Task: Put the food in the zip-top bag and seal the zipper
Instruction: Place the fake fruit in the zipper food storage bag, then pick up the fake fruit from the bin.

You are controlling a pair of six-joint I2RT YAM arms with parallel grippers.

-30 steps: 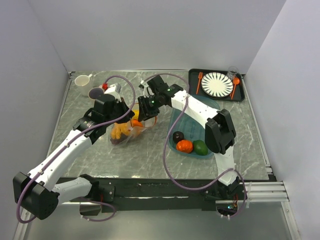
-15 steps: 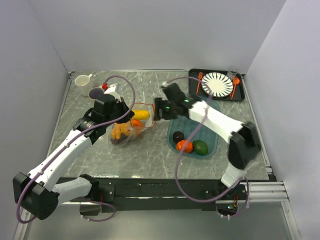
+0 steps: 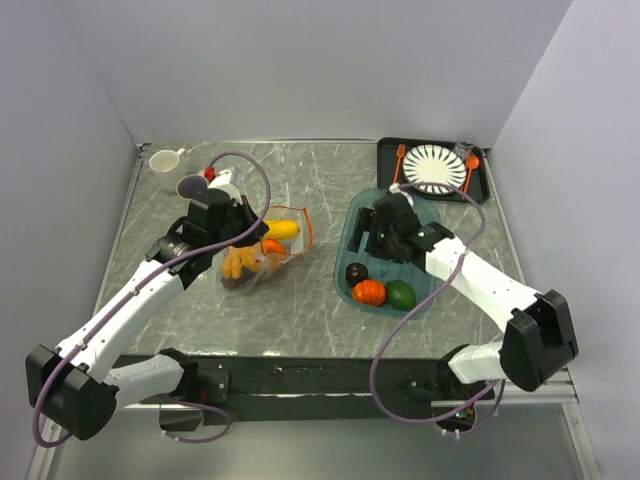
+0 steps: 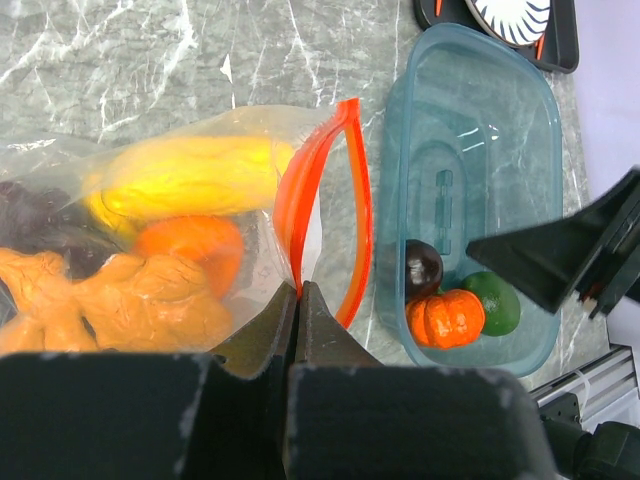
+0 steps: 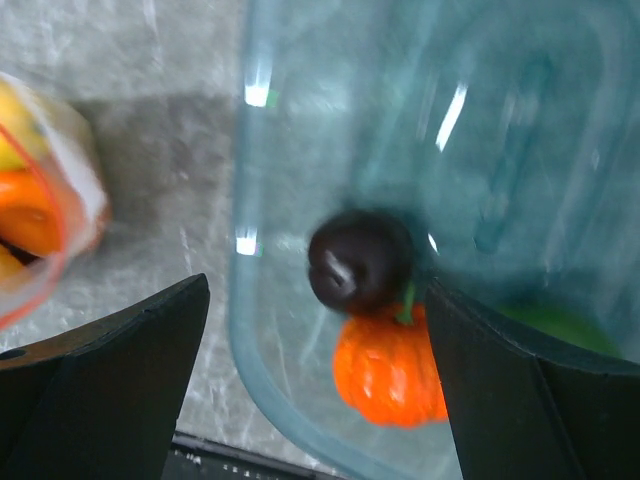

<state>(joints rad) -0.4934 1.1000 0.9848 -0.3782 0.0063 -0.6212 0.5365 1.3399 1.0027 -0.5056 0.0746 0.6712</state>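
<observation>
zip-top bag [image 3: 278, 240] L of tray [image 3: 343, 262]; food [image 3: 369, 292] in both

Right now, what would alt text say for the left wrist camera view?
The left hand pinches the zip-top bag near its orange-red zipper; yellow and orange toy food lies inside. Beside it, a teal tray holds a dark ball, an orange pumpkin and a green fruit.

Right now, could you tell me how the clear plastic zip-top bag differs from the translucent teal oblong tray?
The clear plastic zip-top bag is floppy, its orange-red zipper gaping open; the translucent teal oblong tray looks rigid and has no lid on. The left gripper is shut on the bag's edge; the right gripper hovers open above the tray. Both lie on the marble table and hold toy food.
</observation>
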